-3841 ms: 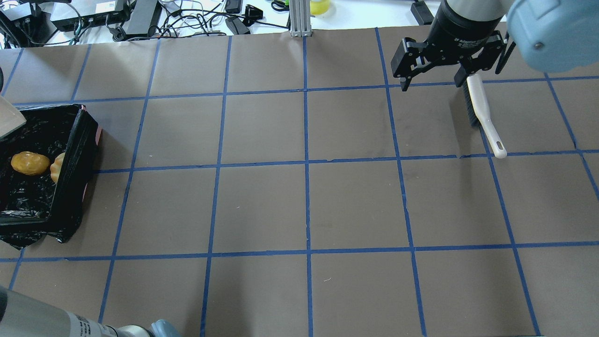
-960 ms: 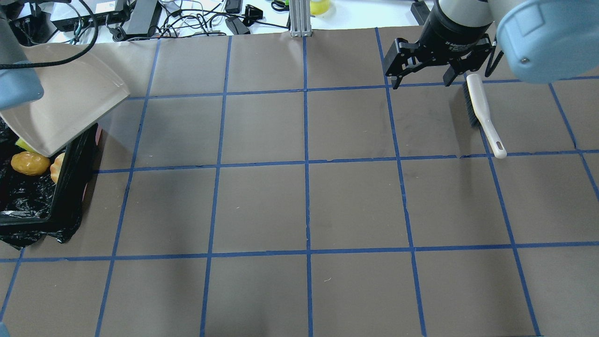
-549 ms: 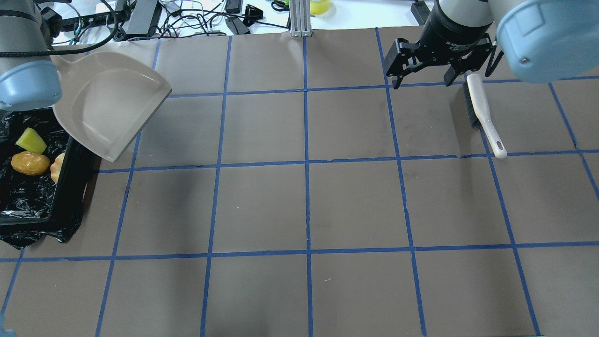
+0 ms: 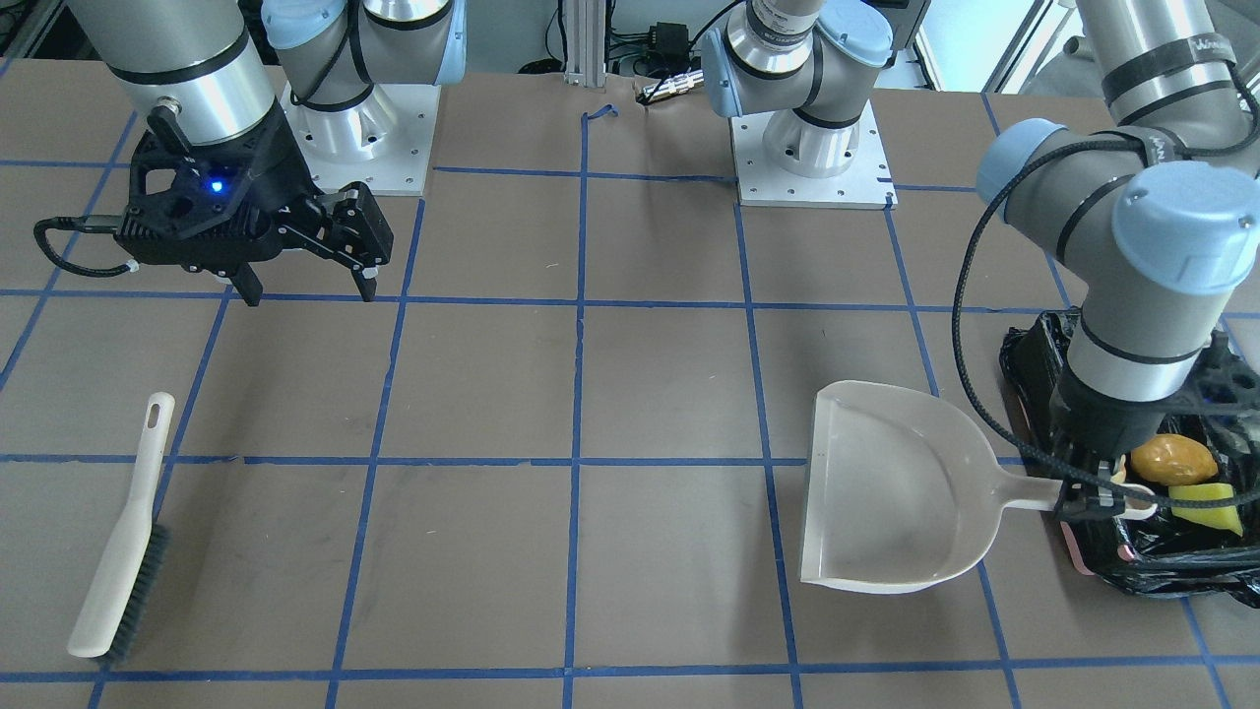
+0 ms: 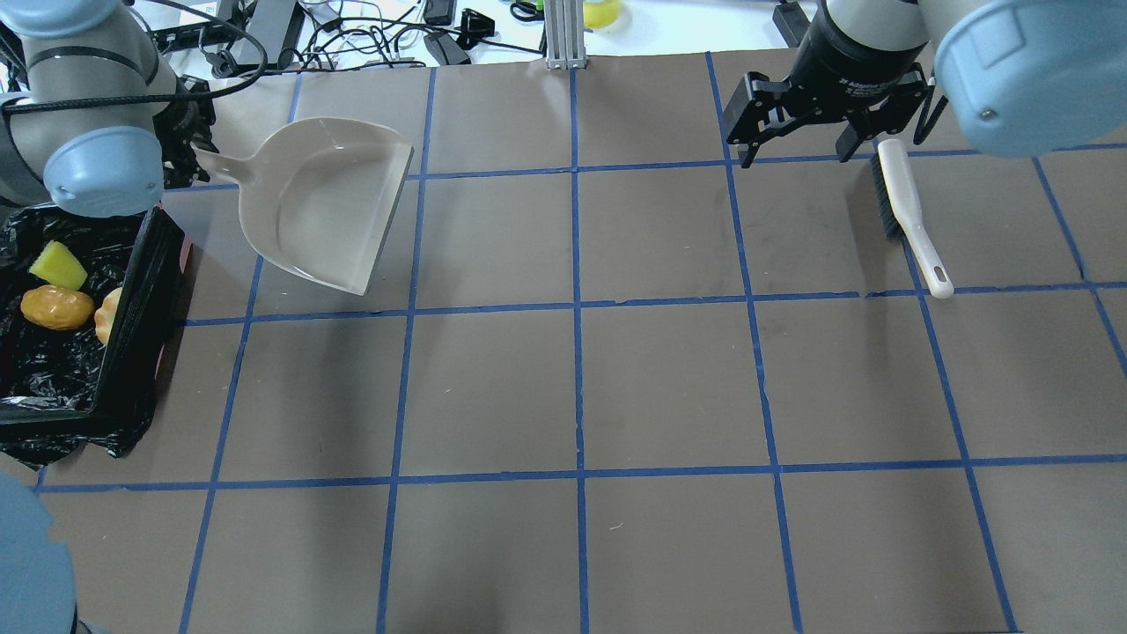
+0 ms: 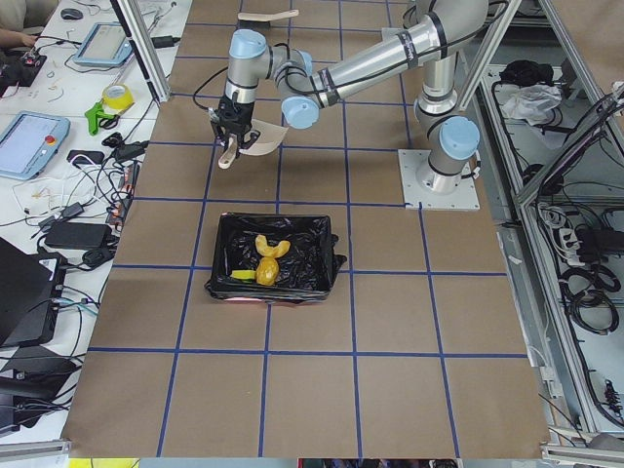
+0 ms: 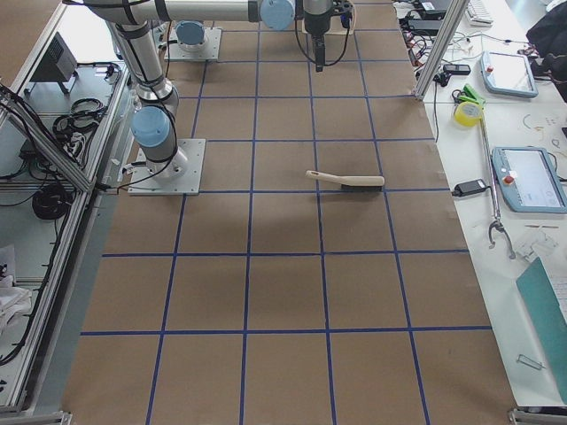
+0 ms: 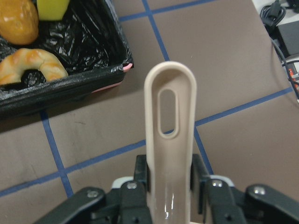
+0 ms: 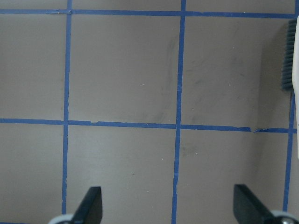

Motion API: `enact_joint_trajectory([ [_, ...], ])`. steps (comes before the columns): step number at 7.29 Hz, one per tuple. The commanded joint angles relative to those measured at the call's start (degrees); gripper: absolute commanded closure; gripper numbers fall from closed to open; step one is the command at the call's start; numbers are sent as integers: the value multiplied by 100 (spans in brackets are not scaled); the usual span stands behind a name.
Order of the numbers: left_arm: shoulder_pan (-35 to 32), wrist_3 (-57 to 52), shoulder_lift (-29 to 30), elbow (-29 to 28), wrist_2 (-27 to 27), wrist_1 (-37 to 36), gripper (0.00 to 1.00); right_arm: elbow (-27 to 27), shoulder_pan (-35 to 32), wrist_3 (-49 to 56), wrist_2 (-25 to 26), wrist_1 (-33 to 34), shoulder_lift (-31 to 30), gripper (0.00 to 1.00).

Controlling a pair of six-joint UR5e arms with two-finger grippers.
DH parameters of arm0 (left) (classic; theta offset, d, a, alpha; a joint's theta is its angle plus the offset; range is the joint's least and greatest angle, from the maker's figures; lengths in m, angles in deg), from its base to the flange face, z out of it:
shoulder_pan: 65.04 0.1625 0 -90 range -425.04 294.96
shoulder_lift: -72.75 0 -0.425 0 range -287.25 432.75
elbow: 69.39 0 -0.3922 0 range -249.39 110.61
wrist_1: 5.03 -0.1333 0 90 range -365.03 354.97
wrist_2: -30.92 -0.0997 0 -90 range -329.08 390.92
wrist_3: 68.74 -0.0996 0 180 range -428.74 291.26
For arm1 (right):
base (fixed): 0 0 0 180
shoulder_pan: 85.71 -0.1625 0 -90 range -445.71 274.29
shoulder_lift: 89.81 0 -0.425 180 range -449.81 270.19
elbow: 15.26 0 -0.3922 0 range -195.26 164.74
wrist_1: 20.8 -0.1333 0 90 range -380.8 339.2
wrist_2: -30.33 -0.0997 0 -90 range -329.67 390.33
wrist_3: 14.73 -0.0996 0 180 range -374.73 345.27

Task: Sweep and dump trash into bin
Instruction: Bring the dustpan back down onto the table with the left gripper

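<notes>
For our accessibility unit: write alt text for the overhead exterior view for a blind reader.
The robot's left hand holds an empty beige dustpan by its handle beside a black-lined bin containing three pieces of trash. At upper right, the open right hand hovers near a brush lying on the gridded table.

Empty beige dustpan (image 5: pixel 330 211), mouth toward the table's middle, beige brush (image 5: pixel 907 216) lying flat well apart from it, brown table (image 5: pixel 669 387) gridded with blue tape, cables (image 5: pixel 352 40) beyond its far edge, yellow tape roll (image 6: pixel 117 97) beside it
</notes>
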Motion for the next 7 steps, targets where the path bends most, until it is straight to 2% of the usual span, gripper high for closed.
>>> enact_joint_trajectory([
  [1,-148,817,419,-68,89,33,100,-6,0,2,3,0,0,0],
  [5,-334,1637,991,-270,238,59,100,-6,0,2,-6,0,0,0],
  [7,-369,1665,1185,-366,185,68,100,-6,0,2,-6,0,0,0],
])
